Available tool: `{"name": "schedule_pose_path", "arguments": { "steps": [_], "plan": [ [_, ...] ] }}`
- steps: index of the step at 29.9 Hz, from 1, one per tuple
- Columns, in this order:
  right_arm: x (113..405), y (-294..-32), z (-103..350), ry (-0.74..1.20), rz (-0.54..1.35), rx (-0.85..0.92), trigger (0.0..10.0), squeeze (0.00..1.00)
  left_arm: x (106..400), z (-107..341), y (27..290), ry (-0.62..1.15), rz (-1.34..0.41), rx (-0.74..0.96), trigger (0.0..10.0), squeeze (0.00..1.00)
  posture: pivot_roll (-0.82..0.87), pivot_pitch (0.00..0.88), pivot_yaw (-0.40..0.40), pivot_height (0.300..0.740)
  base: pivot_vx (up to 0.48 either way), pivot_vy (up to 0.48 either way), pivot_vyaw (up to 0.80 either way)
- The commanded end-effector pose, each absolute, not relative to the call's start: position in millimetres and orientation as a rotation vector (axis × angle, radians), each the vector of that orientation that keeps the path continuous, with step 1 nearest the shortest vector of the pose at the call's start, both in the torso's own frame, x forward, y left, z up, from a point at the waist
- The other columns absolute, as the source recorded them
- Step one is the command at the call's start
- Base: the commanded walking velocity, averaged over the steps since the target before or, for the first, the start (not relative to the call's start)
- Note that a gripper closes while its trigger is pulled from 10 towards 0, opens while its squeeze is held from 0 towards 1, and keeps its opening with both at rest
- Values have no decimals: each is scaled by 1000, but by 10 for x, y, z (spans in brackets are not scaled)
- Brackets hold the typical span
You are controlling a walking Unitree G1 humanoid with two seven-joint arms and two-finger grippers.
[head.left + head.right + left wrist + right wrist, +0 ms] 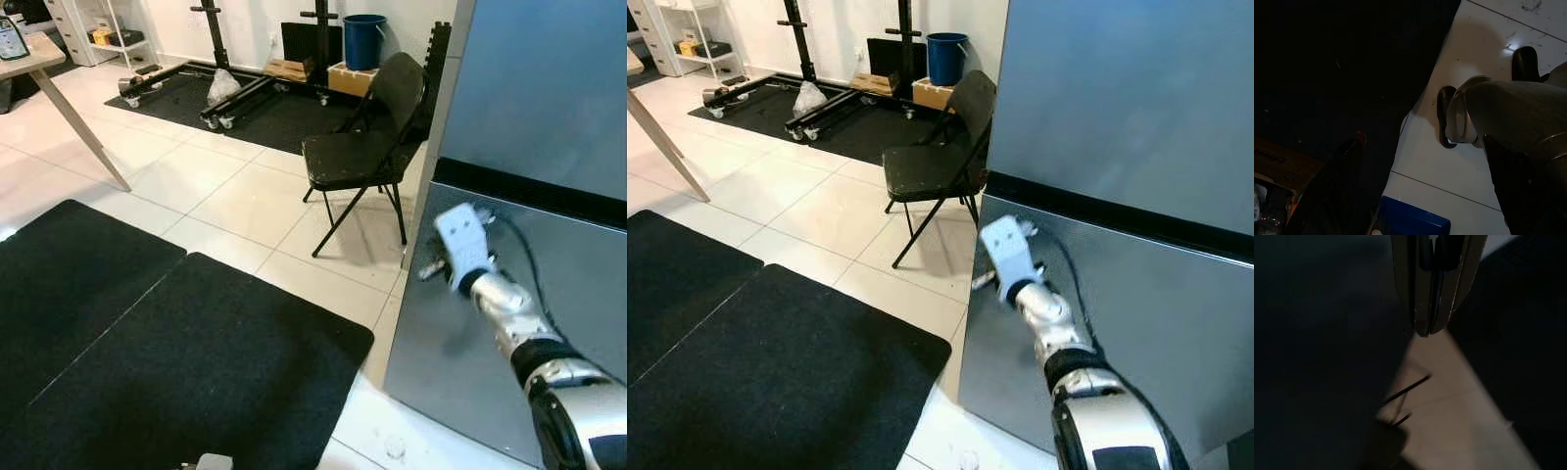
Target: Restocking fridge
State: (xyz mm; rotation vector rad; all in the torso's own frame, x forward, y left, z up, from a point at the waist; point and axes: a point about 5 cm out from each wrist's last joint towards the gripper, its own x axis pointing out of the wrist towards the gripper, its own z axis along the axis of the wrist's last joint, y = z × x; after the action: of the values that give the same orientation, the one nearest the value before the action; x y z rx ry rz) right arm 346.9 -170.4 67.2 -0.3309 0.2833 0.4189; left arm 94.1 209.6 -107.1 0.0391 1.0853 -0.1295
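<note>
Right end effector (468,227) at upright fridge (549,108)

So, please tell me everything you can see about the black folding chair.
The black folding chair stands unfolded and upright on the white tiled floor, beside the fridge, its back nearest the fridge's corner. It has thin black metal legs, crossed, a padded seat that looks scuffed, and a padded backrest. Nothing lies on it.

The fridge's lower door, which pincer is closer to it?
Right. The right pincer is up against the lower door near its left edge; the left arm hangs idle, low over the floor.
</note>
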Motion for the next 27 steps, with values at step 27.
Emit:
{"name": "schedule_pose_path", "arguments": {
  "steps": [27],
  "plan": [
    [1381,-2395,-922,1183,241,-349,10000,0,906,-1109,1992,1129,-139,16,10000,0,-57,0,-27,740,0,0,474]
  ]
}}
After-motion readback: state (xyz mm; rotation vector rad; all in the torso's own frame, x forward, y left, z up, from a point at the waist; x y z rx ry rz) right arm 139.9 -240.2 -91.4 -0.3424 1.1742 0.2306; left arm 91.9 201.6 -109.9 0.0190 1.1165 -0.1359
